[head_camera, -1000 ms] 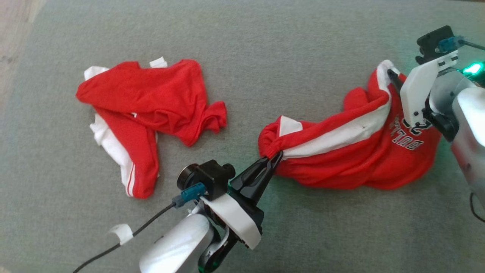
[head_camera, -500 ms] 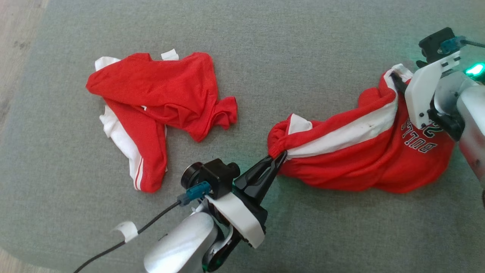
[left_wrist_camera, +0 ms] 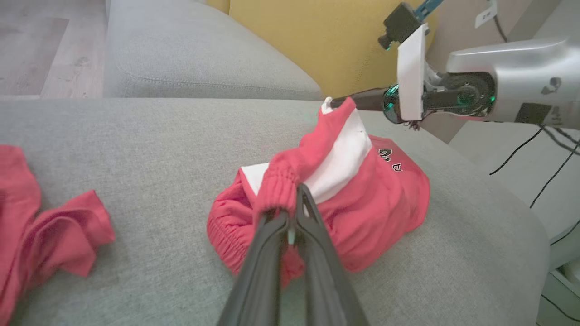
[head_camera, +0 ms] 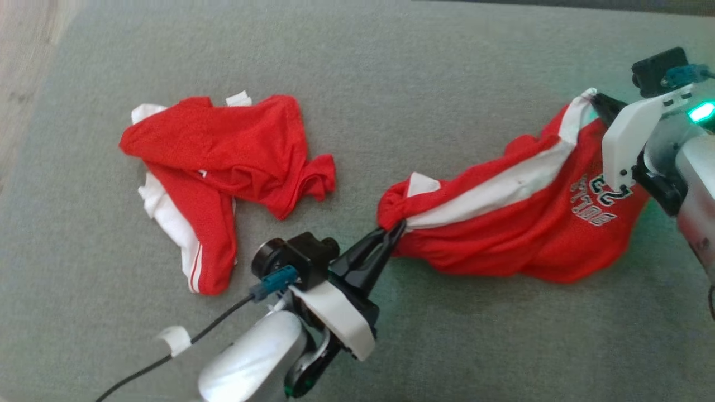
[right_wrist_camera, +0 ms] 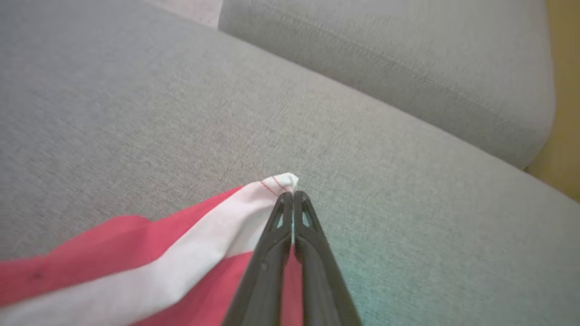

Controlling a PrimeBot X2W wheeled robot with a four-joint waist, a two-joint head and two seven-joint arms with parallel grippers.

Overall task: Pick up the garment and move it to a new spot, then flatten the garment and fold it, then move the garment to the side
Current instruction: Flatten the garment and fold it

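Note:
The garment (head_camera: 503,223) is a pair of red shorts with a white side stripe and lettering, stretched across the grey cushion between both arms. My left gripper (head_camera: 397,228) is shut on its gathered elastic waistband end (left_wrist_camera: 281,190). At the far right, my right gripper (head_camera: 593,99) is shut on the white corner of the leg hem (right_wrist_camera: 283,183), held a little above the cushion. The cloth sags between the two grips. The right gripper (left_wrist_camera: 333,103) also appears in the left wrist view, pinching that same corner.
A second red and white garment (head_camera: 223,167) lies crumpled on the cushion to the left. The grey sofa seat (head_camera: 391,67) ends at wooden floor (head_camera: 28,44) on the far left. A grey back cushion (right_wrist_camera: 408,68) and yellow wall (left_wrist_camera: 317,36) stand behind.
My right gripper has shut on the white hem corner. The left gripper has kept its grip. The camera has shifted slightly.

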